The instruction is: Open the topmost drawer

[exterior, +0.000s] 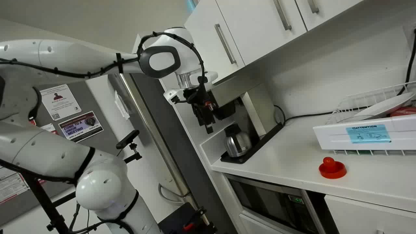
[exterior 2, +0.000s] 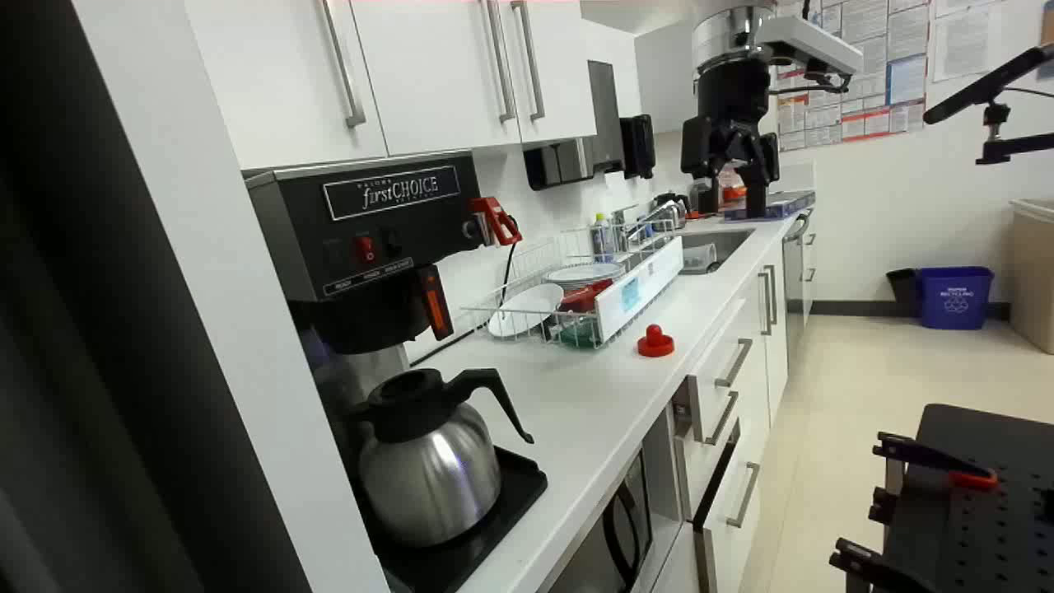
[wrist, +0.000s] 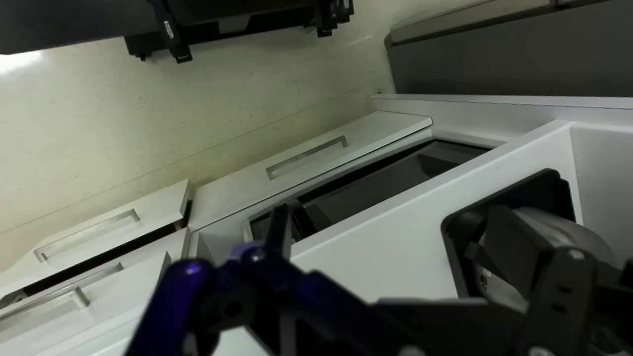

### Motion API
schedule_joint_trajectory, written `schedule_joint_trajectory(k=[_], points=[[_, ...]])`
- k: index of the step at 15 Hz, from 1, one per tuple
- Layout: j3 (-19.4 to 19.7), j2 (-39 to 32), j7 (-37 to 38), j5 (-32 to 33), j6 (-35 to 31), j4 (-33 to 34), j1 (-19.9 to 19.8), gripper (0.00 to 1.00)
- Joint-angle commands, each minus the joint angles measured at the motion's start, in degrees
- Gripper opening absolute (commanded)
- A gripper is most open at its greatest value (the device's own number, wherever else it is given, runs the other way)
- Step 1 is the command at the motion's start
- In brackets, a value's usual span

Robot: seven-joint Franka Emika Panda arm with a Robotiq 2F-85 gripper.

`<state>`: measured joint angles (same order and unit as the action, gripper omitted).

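Auditor: Condition of the gripper (exterior 2: 731, 198)?

Operator: Released. I find the fingers (exterior 2: 756, 198) spread, aimed down, nothing between them, at a height well above the counter (exterior: 292, 165).

Auditor: Bearing of the topmost drawer (exterior 2: 711, 399) from there?

Operator: Below, and to the right as one faces the counter. It sits directly under the counter's top, right of the microwave (exterior: 273, 201). The move turns on this: I judge that I must go right, away from the carafe (exterior: 239, 143), and drop to the drawer's level on its near side.

Auditor: Line of the handle (exterior 2: 733, 362)?

Operator: Level, running left to right, parallel to the counter's edge. My pull should therefore come straight towards the near side.

Auditor: Do the views agree?

Operator: Only in part. In an exterior view the front panel (exterior: 367, 213) runs out of frame, the handle barely included. In an exterior view a lower panel's end (exterior 2: 697, 412) also shows, standing slightly out, but I judge the topmost drawer shut. The wrist view, taken from above, shows a lower drawer (wrist: 163, 205) further out; I rate it a possible obstruction on the way down. Exact placing of the gripper over the counter's edge: I cannot tell.
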<state>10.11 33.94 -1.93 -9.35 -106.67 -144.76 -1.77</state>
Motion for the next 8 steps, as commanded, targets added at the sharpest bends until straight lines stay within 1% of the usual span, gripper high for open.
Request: schedule_joint_trajectory(k=[1, 5, 7, 8], points=[[-1.13, -0.17, -0.62, -0.64, 0.23, 0.12, -1.36, 1.0], [-1.12, -0.17, -0.62, -0.64, 0.23, 0.12, -1.36, 1.0], [-0.58, -0.11, 1.17, 0.02, -3.76, 0.14, -3.51, 1.0], [0.59, -0.89, 1.72, 0.01, -5.7, 0.39, -5.2, 1.0]])
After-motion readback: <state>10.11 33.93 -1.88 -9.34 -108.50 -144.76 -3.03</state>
